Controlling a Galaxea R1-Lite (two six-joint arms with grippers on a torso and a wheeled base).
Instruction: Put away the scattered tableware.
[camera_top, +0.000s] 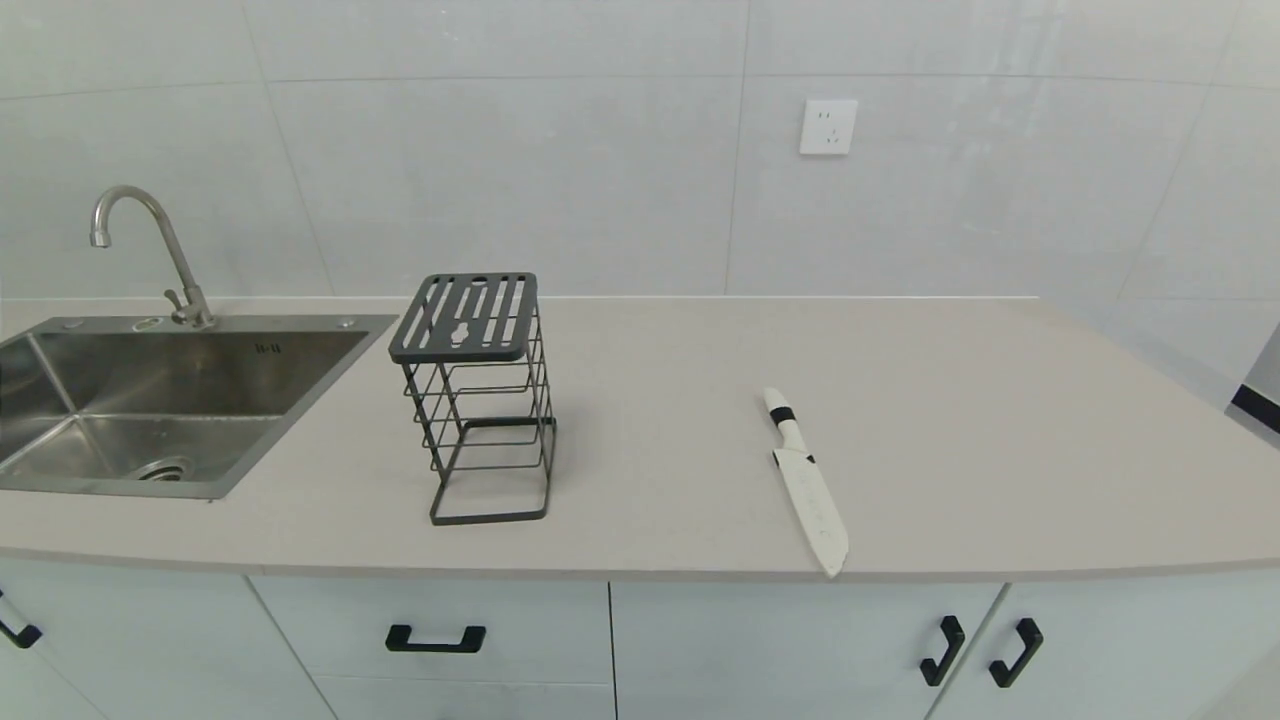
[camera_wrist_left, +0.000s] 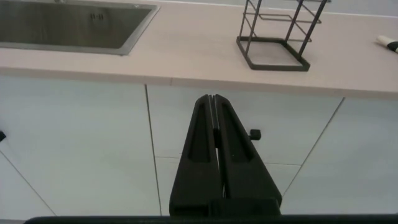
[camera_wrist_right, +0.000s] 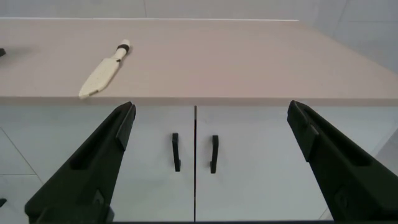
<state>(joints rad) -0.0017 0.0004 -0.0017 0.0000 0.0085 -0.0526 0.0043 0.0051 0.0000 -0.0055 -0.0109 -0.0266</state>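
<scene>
No word, number or sign can be read anywhere. The one candidate is a small dark mark (camera_top: 267, 348) on the back inner wall of the sink (camera_top: 300, 322), just under its rim. It is too small to tell whether it is lettering or a symbol.
</scene>
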